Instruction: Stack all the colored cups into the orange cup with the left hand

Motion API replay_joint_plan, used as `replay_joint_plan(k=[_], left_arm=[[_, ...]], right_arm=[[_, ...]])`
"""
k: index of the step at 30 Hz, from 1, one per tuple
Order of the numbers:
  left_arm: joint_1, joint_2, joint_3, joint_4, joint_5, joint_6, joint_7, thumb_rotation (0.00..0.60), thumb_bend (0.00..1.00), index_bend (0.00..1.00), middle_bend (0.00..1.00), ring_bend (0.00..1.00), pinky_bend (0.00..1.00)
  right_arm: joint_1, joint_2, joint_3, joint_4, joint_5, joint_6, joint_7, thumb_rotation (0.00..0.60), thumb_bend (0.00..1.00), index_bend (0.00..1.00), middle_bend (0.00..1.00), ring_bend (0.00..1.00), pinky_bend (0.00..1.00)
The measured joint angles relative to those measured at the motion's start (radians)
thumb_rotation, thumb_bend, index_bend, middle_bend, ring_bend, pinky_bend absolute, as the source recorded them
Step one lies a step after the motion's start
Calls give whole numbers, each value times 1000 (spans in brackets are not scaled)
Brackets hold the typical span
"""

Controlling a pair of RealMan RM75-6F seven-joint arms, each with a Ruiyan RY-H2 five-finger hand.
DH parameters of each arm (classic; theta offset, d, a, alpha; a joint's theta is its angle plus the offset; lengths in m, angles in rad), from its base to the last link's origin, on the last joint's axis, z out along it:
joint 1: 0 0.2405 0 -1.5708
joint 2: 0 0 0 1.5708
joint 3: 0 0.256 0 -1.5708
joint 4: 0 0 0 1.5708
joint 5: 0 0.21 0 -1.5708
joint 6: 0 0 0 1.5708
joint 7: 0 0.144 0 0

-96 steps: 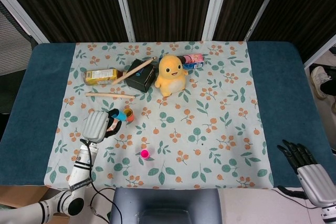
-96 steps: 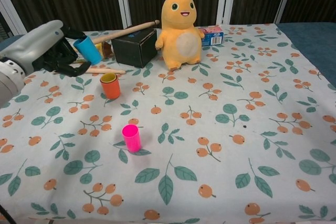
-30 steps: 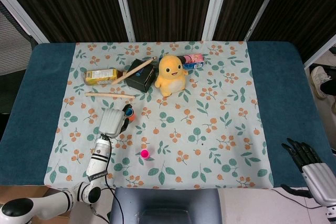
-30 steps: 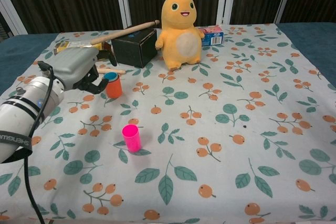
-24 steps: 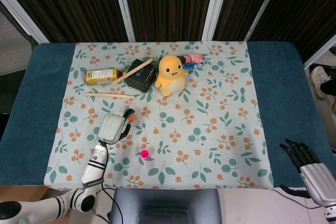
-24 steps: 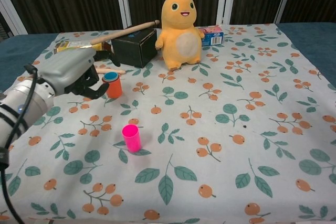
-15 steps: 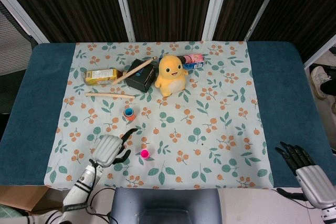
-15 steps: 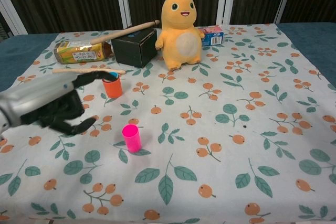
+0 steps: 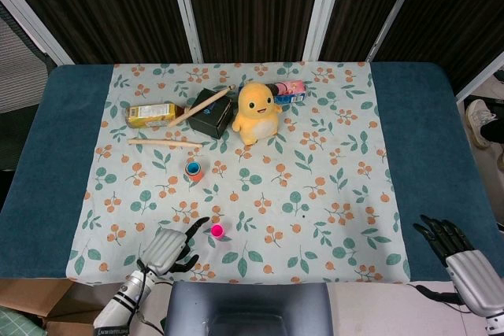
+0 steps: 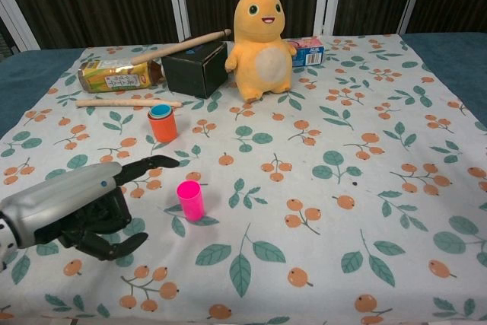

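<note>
Pink cup (image 10: 190,199) stands upright near table middle, at 3 o'clock from your left hand (image 10: 80,211). Left hand holds nothing, fingers spread. Cup looks light, hard, tippy: pinch its sides near rim. Blue cup (image 10: 160,111) already sits in orange cup (image 10: 162,126), at 11 o'clock from pink. Right hand (image 9: 465,261) partly cut off, fingers spread

Your orange cup (image 10: 162,126) stands upright at about 10 o'clock on the cloth, the blue cup (image 10: 160,110) nested inside with only its rim showing. Your pink cup (image 10: 190,200) stands upright, mouth up, well apart toward 6 o'clock.
</note>
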Motion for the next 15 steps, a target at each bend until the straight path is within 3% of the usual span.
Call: replay_joint_plan(k=[15], left_arm=[[-46, -148, -109, 73, -136, -58, 81, 600, 388, 167, 1000, 1000, 1000]], right_arm=[[0, 6, 1, 5, 3, 12, 21, 600, 118, 0, 0, 0, 0]])
